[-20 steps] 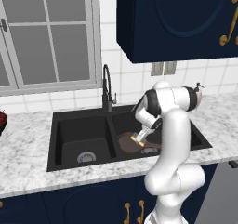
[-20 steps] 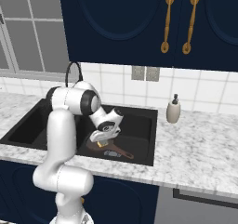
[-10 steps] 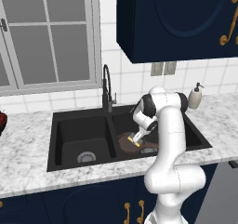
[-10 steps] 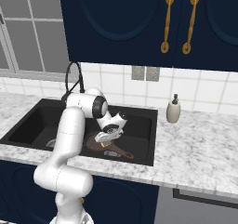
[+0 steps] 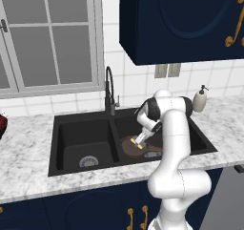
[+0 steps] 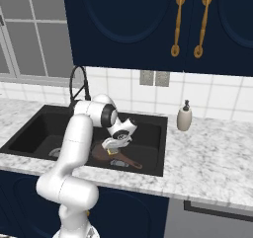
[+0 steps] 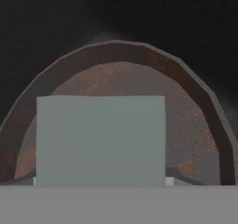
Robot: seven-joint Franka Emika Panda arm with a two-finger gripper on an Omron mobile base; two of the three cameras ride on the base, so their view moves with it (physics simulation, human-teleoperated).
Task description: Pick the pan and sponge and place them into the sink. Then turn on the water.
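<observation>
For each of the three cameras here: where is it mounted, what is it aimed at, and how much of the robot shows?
Left base view: behind the arm's left, facing the sink; arm at lower right.
Right base view: behind the arm's right, same sink; arm at lower left.
Hand view: on the hand, looking at the sponge over the pan.
Both base views share the faucet and soap bottle.

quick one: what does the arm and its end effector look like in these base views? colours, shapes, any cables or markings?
The glossy white, rounded, tube-like arm has dark joint sections at the elbow and wrist, and rises from a bulbous white base. The end effector is a compact white hand with a dark face; its fingers are too small to make out. No cables or markings are visible at this resolution.
</observation>
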